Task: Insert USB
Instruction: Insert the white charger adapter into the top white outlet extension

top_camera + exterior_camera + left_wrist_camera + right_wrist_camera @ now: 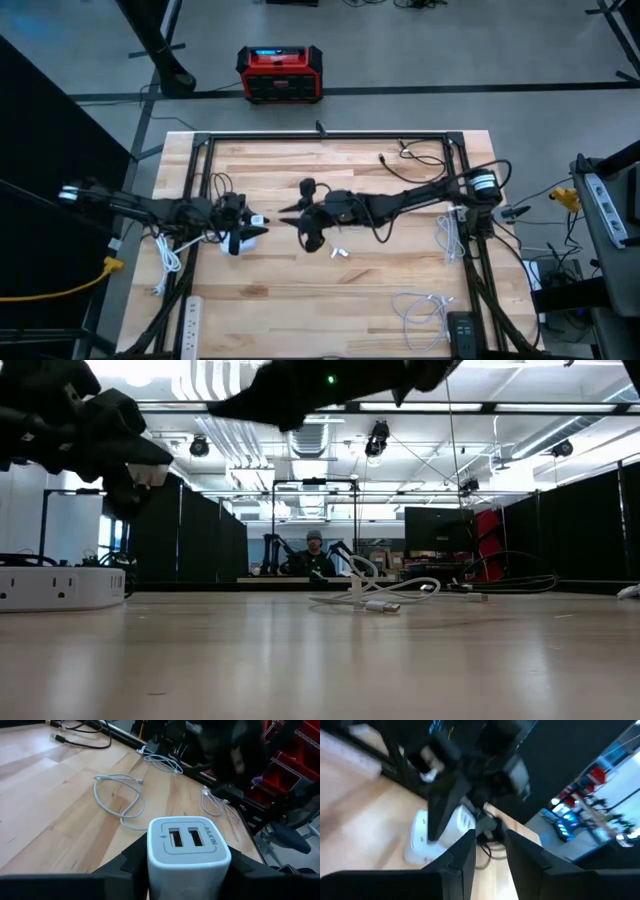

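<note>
The left gripper [187,865] hangs over the left part of the wooden table [300,290], its fingers closed on the sides of a white charger [186,851] (two empty USB sockets face outward). The right gripper [290,212] reaches in from the right and stops just short of the charger, its fingers [462,857] a narrow gap apart; whether anything sits between them I cannot tell. A white cable [425,305] lies loose near the table's front right corner, and a power strip [60,585] rests at the left edge.
</note>
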Robot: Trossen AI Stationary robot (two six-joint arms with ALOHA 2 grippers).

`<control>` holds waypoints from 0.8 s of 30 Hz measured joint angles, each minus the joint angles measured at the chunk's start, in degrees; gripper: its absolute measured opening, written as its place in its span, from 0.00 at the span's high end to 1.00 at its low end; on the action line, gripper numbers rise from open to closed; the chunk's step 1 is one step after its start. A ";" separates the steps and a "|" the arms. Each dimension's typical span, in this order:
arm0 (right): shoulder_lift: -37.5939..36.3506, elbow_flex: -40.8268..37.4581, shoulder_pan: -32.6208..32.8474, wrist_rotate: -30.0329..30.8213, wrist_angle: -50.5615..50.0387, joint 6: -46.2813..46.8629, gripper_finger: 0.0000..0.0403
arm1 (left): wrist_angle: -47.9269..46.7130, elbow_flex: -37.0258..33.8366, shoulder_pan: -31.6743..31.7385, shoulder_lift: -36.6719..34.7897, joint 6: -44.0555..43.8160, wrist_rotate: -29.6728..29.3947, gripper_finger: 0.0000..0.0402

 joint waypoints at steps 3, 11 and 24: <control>0.00 2.02 -1.51 -4.94 -3.42 4.93 0.81 | 3.44 1.00 -0.01 3.97 1.06 0.07 0.66; 1.40 4.30 -2.83 -8.43 -2.83 10.12 0.98 | -1.81 9.64 -0.27 14.74 7.24 1.78 0.66; 4.16 5.03 -1.72 -12.65 -5.32 12.50 1.00 | -8.79 18.55 -0.35 21.56 12.92 2.14 0.66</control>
